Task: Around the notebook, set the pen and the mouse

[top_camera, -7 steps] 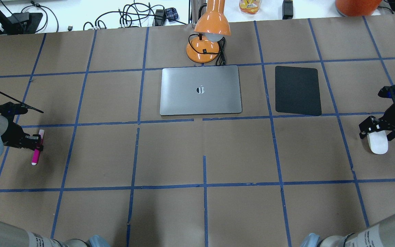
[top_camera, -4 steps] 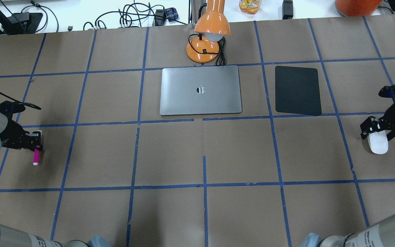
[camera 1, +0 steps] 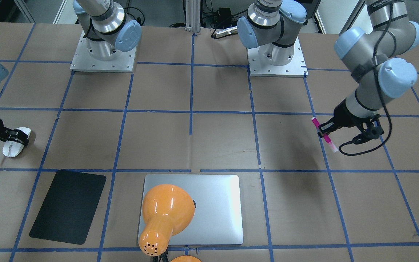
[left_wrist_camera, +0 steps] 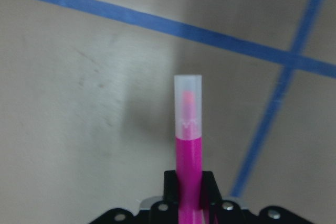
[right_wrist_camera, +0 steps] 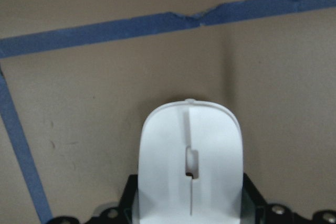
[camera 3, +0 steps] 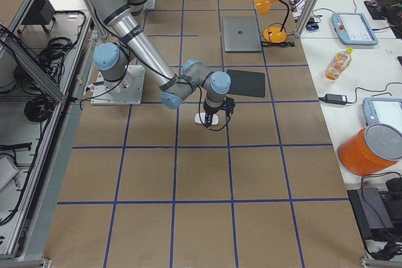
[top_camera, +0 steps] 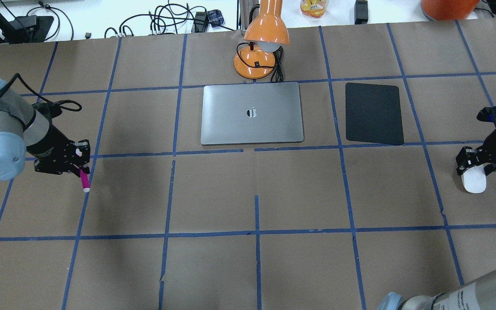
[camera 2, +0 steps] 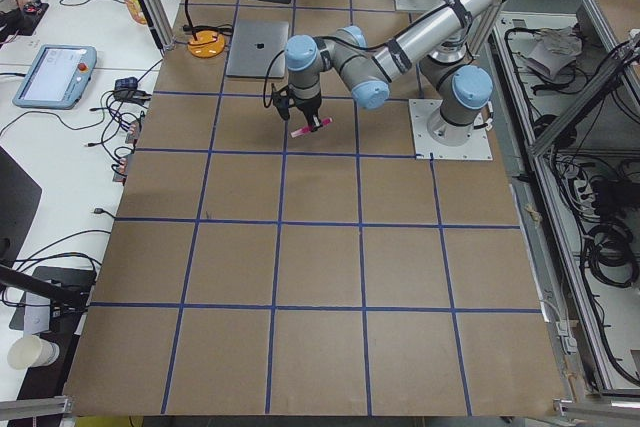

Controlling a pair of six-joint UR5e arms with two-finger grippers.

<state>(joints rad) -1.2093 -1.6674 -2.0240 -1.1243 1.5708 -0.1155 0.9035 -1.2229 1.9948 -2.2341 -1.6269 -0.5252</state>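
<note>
Slim magenta-pink pen (top_camera: 85, 181) with pale translucent cap: clamped by left gripper (top_camera: 82, 172). Glossy white oval mouse (top_camera: 474, 182): being clasped by right gripper (top_camera: 473, 167).

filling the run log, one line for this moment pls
left fingers: shut on pen, lifted | right fingers: closing on mouse | notebook: pen, mouse not yet beside it

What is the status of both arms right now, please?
Left gripper shut on pen, lifted. Right gripper closing on mouse. Notebook untouched; black mat beside it, mouse's side.
</note>
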